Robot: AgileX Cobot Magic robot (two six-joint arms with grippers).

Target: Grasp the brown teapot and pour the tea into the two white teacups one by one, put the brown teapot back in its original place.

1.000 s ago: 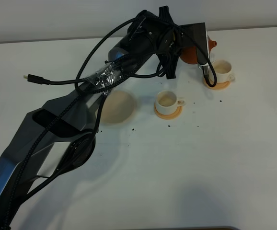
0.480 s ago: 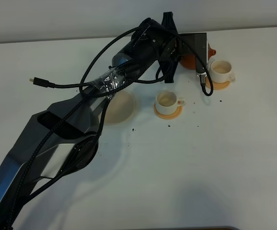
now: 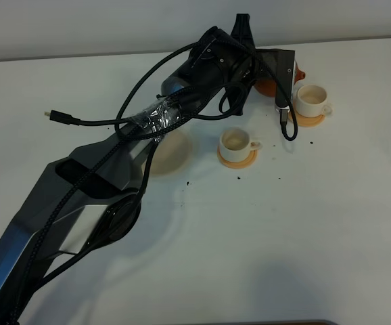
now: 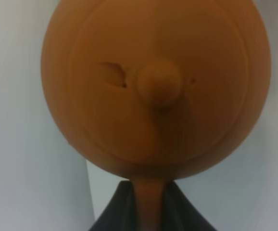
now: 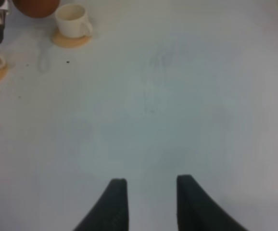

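Teapot: the brown teapot [image 4: 153, 86], round smooth matte clay with a knobbed lid, is held just beside the far cup [image 3: 310, 99].
Left gripper [image 4: 148, 211]: clamped on the teapot's loop handle.
Right gripper [image 5: 151, 202]: jaws apart, nothing between.
Cups: white, cylindrical; the near cup [image 3: 237, 141] is set on an orange-tan coaster [image 3: 237, 161].
Surface: white table [image 3: 283, 237], dotted with dark specks.
Obstruction: the round beige coaster [image 3: 167, 150] is partly hidden by the left arm [image 3: 114, 169]; a black cable [image 3: 287, 125] hangs beside the far cup.

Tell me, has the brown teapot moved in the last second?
Yes, slightly. The brown teapot has shifted so that its spout sits closer to the right-hand white teacup, which stayed put.
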